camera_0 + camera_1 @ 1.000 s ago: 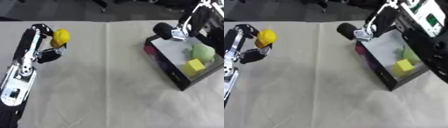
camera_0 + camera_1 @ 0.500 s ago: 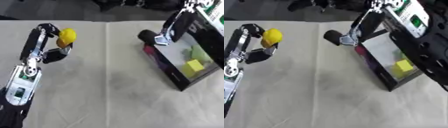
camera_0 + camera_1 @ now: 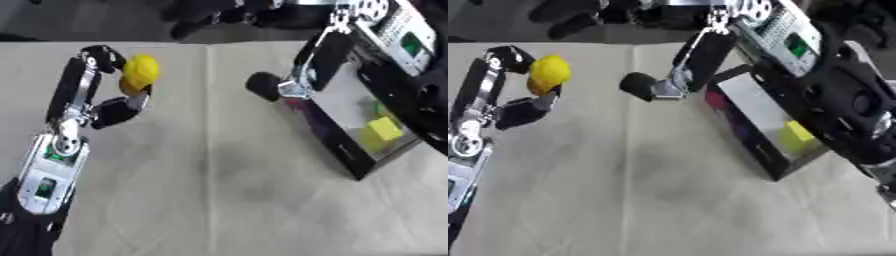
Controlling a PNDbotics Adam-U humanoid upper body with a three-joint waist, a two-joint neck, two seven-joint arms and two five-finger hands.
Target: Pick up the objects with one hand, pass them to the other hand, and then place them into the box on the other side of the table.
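Two arms reach in over a pale cloth-covered table (image 3: 219, 200). On the left the black and silver forearm runs from the near left corner up toward the far left, and the left hand (image 3: 109, 97) at its end has its fingers and thumb curled round a yellow object (image 3: 140, 71), holding it above the cloth at the far left. To the right, a black open-topped box (image 3: 350, 132) stands on the table, one corner turned toward the near side. Inside it lies a yellow block (image 3: 383, 129), with something green (image 3: 378, 107) just beyond it, partly hidden by the arm. Farther back, the right arm reaches in from the right edge over the box. The right hand (image 3: 284, 82) sits at the box's far left corner, a dark rounded tip pointing left toward the yellow object; its fingers are open.
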